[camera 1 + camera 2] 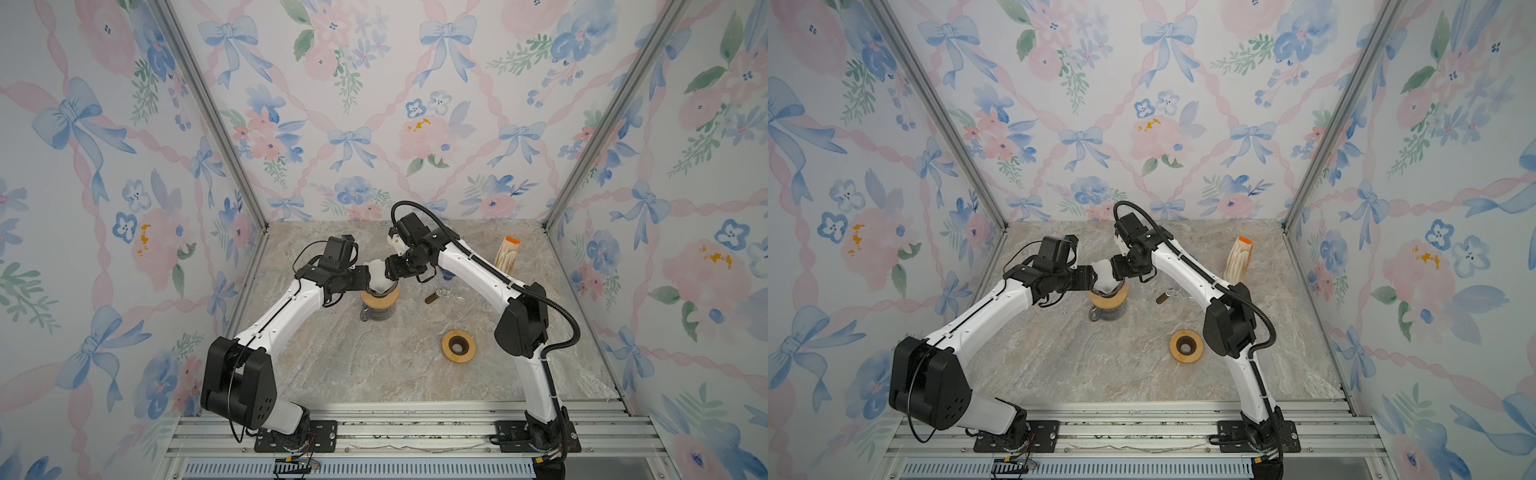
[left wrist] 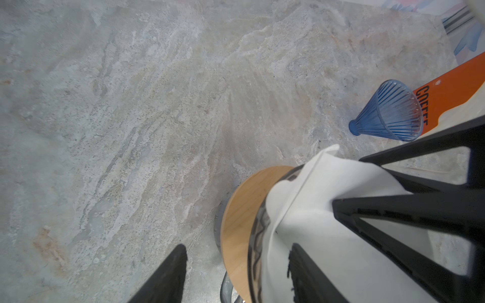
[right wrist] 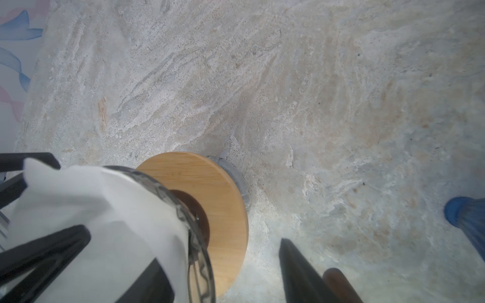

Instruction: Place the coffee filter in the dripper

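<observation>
1. While both arms meet over the dripper (image 1: 379, 296), the coffee filter (image 1: 379, 274) stands point-down inside its glass cone. The white paper rises well above the rim and is creased along one fold.
2. The dripper's wooden collar (image 3: 210, 189) sits on a glass carafe (image 1: 376, 313), which stands on the marble table (image 1: 374, 365).
3. The left gripper (image 2: 237, 248) has its jaws apart. One finger (image 2: 309, 278) lies against the paper within the dripper, and the other (image 2: 165, 278) hangs outside the collar over bare table.
4. The right gripper (image 3: 219, 251) is also spread. One finger (image 3: 149, 286) is inside the paper filter in the dripper, and the other (image 3: 299, 275) is outside the collar, clear of it.
5. Whether either inner finger presses the paper against the glass cannot be told.
6. On the right arm's side of the dripper, a blue ribbed cone (image 2: 388, 112) stands on its narrow end.
7. Farther out on that same side of the dripper, an orange filter pack (image 1: 507, 254) stands upright.
8. A brown-handled scoop (image 1: 434, 297) lies near the dripper on that side.
9. A wooden ring (image 1: 458, 346) lies flat on the right arm's side of the dripper, nearer the robot's bases, well apart from it.
</observation>
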Controlling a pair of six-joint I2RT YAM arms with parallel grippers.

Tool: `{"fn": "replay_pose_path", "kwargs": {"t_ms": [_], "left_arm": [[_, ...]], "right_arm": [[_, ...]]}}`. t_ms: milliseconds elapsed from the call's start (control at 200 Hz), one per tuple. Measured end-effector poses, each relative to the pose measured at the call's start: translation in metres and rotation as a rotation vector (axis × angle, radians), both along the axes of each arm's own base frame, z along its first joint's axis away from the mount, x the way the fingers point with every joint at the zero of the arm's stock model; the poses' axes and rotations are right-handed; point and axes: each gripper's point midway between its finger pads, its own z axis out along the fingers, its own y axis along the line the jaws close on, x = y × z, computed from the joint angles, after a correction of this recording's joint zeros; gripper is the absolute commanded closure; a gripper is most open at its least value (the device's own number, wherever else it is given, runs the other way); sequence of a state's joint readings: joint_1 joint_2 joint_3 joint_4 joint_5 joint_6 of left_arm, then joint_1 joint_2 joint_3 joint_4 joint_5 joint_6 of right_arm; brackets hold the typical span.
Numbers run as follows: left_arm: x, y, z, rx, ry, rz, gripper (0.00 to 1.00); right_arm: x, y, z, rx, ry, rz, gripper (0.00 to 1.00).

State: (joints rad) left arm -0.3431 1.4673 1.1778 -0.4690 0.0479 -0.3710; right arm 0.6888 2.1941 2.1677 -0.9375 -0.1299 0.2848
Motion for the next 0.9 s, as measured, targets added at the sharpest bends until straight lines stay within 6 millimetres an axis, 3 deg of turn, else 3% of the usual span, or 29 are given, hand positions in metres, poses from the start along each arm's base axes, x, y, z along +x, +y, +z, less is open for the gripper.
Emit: {"fn": "replay_pose_path", "kwargs": {"t_ms": [335,650,900], "left_arm": [[0.0,0.0,0.022,-0.019,-0.053,0.0,0.33],[0.001,0.001,0.019,-0.01,-0.048,0.005,0.43],[0.003,0.002,0.001,0.01,-0.005,0.009,0.46]], "right_arm": [[-0.003,0.002,0.024,0.056,-0.042,0.01,0.35],[-0.007,-0.004,0.02,0.028,-0.024,0.004,0.35],[-0.006,-0.006,0.016,0.013,-0.021,-0.001,0.35]]}}
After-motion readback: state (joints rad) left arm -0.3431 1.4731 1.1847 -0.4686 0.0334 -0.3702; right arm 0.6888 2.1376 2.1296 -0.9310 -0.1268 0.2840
